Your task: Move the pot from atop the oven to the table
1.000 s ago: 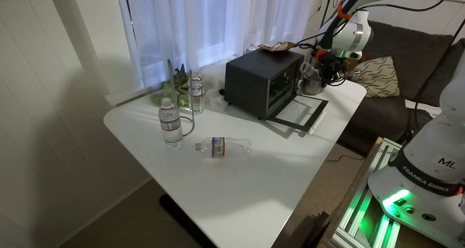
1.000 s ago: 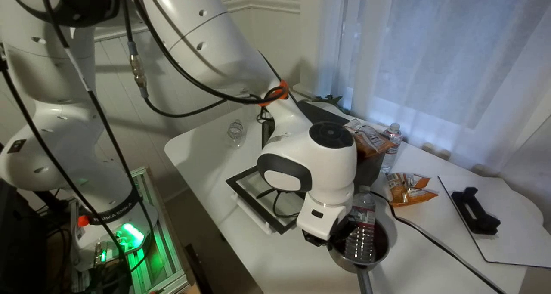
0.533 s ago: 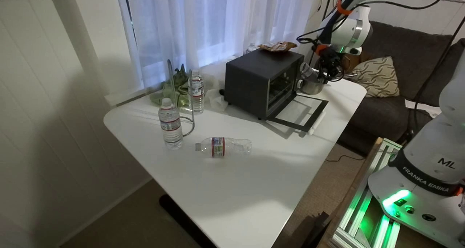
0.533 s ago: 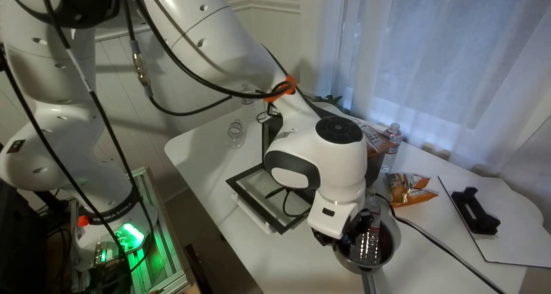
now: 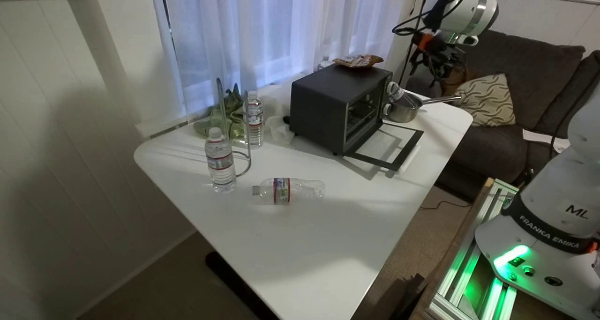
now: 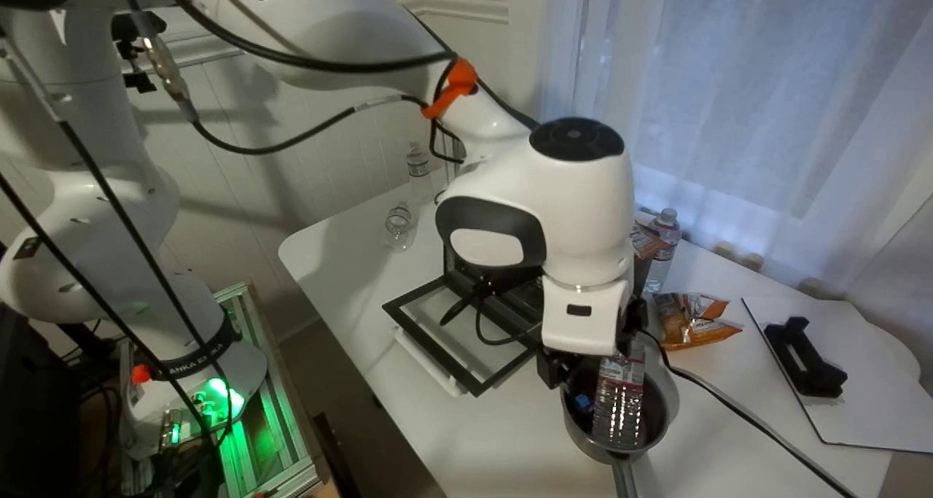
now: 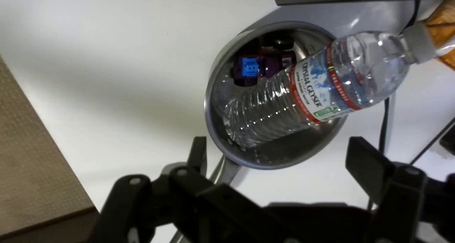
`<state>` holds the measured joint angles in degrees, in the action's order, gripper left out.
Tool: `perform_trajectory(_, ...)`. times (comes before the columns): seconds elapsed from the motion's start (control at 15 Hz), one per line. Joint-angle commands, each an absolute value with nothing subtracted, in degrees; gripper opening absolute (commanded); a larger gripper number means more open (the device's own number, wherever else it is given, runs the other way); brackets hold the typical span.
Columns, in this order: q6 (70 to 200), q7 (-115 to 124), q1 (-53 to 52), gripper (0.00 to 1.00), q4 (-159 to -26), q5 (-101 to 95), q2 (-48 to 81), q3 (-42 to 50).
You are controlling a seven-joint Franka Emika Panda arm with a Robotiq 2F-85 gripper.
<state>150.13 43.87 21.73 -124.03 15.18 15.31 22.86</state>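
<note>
Pot [image 7: 295, 145] sits upright on the white table [image 5: 309, 245], just beside the dark oven [image 5: 323, 107], at the oven's three o'clock as I read it in an exterior view. On my wrist feed a strip of shaded tabletop shows between the two, with the oven's edge at one o'clock from the pot. My gripper [image 7: 279, 159] hangs near the pot and higher than it, jaws spread wide, fingertips well apart; in an exterior view I have it at roughly the pot's one o'clock, with air between them.

Through the wrist camera I see the handle [image 7: 224, 170] leave the pot at seven o'clock and pass behind the gripper. A water bottle [image 7: 309, 83] stands tilted in the pot, base inside, cap end out past the rim at two o'clock. Something purple and blue [image 7: 263, 67] lies inside at eleven; I can't make out what it is.

In an exterior view the oven door [image 5: 385, 143] is folded down between four and five o'clock, and a snack bag [image 5: 358, 61] lies on the oven's top. Another bottle [image 5: 281, 190] lies on its side at the oven's seven o'clock.
</note>
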Motion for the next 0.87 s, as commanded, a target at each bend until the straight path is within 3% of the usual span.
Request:
perform_trajectory(0.0,147.2,39.8,19.5,1.00,-130.2,6.5,3.2,25.6)
perform_trajectory(0.4,142.7,32.3,22.2,1.00,-137.3,-7.4,-13.8,23.4)
perform_trajectory(0.47,143.6,35.1,22.4,1.00,-132.2,-3.7,-6.3,23.1)
perform_trajectory(0.8,143.1,31.9,23.6,1.00,-136.2,-4.9,-12.2,22.0)
